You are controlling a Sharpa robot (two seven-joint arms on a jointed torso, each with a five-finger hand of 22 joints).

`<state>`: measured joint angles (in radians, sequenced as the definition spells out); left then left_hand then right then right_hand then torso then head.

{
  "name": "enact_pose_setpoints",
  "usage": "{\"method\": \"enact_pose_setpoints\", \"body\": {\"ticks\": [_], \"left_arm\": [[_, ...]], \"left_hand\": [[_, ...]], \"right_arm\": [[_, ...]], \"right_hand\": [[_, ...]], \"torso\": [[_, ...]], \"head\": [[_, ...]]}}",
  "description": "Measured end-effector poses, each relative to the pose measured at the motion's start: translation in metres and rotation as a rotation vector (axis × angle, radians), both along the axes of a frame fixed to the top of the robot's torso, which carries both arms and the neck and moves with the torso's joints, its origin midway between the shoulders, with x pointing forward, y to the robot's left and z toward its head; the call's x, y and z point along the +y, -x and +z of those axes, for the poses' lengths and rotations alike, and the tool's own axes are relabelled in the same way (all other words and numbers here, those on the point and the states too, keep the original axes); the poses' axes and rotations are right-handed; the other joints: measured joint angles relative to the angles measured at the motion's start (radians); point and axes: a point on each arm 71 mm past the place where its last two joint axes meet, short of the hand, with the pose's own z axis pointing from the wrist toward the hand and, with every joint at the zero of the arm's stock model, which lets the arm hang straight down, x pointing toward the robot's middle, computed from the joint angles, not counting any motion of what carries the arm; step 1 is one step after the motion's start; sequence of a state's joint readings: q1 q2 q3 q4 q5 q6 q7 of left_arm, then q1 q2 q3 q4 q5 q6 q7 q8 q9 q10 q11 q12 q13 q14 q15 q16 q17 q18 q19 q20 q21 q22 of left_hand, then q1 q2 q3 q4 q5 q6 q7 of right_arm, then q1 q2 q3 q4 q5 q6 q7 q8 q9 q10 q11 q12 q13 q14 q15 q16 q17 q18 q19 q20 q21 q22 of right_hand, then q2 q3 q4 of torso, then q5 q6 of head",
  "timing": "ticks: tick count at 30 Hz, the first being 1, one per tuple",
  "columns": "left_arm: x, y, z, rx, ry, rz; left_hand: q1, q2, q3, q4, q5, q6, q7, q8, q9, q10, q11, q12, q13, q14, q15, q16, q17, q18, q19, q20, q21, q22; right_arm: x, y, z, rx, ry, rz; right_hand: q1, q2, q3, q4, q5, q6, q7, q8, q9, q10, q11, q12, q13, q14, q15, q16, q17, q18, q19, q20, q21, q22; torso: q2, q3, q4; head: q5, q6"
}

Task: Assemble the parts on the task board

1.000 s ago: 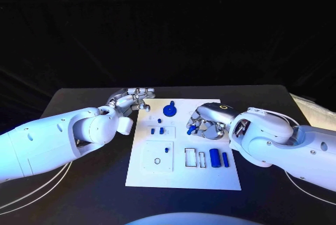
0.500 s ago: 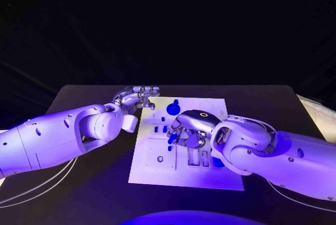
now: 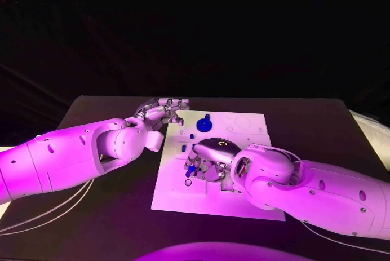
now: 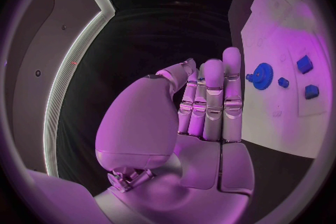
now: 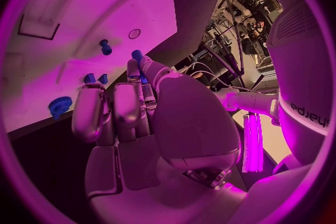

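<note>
— Since a second ago the right hand [image 3: 208,158] has crossed from the right half of the task board [image 3: 174,200] to its left half, carrying something blue. What is it holding?

— A small blue part [image 5: 137,56], pinched at the fingertips between thumb and a finger, with the other fingers curled alongside. In the head view the part hangs under the hand, well above the board.

— And where does it go?

— My guess is the round hole [image 5: 134,33] in the board's left panel. It lies just beyond the part, on the robot's side of it. The part's long axis seems to point down at the board, though I cannot tell how true it stands.

— Anything in the way?

— A standing peg [image 5: 105,46] sits near the hole, and two blue blocks [image 5: 89,77] and the gear [image 3: 202,125] lie farther off. The peg is the one to mind.

— The left hand [image 3: 163,111]?

— It holds nothing; its fingers are stretched out side by side, and it hovers at the board's far left corner over the table [image 3: 97,106], well away from the hole. The right hand is much nearer.
</note>
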<state>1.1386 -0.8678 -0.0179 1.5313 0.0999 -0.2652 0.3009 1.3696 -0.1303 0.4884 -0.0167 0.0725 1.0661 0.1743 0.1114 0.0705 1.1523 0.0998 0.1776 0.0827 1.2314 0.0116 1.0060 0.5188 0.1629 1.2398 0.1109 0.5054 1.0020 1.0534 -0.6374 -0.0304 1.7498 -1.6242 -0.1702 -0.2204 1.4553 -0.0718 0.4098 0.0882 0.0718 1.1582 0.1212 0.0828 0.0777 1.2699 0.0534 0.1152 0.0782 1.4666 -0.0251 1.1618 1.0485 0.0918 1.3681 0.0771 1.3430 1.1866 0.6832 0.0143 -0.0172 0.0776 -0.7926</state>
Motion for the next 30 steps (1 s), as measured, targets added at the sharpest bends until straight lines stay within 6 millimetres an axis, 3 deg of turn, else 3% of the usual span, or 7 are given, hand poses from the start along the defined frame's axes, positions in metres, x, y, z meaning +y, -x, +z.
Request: {"method": "enact_pose_setpoints", "body": {"ticks": [30], "left_arm": [[0.000, 0.000, 0.000, 0.001, 0.000, -0.001]], "left_hand": [[0.000, 0.000, 0.000, 0.000, 0.000, 0.000, 0.000, 0.000, 0.000, 0.000, 0.000, 0.000, 0.000, 0.000, 0.000, 0.000, 0.000, 0.000, 0.000, 0.000, 0.000, 0.000]], "right_arm": [[0.010, 0.002, -0.021, 0.014, 0.098, 0.042]], "right_hand": [[-0.006, -0.007, 0.003, -0.003, 0.000, 0.001, -0.001, 0.002, 0.000, 0.002, 0.002, 0.000, 0.001, 0.000, 0.000, 0.000, 0.002, 0.000, 0.000, 0.000, 0.000, 0.001]], "torso": [[0.000, 0.0004, 0.0000]], "head": [[0.003, -0.011]]}}
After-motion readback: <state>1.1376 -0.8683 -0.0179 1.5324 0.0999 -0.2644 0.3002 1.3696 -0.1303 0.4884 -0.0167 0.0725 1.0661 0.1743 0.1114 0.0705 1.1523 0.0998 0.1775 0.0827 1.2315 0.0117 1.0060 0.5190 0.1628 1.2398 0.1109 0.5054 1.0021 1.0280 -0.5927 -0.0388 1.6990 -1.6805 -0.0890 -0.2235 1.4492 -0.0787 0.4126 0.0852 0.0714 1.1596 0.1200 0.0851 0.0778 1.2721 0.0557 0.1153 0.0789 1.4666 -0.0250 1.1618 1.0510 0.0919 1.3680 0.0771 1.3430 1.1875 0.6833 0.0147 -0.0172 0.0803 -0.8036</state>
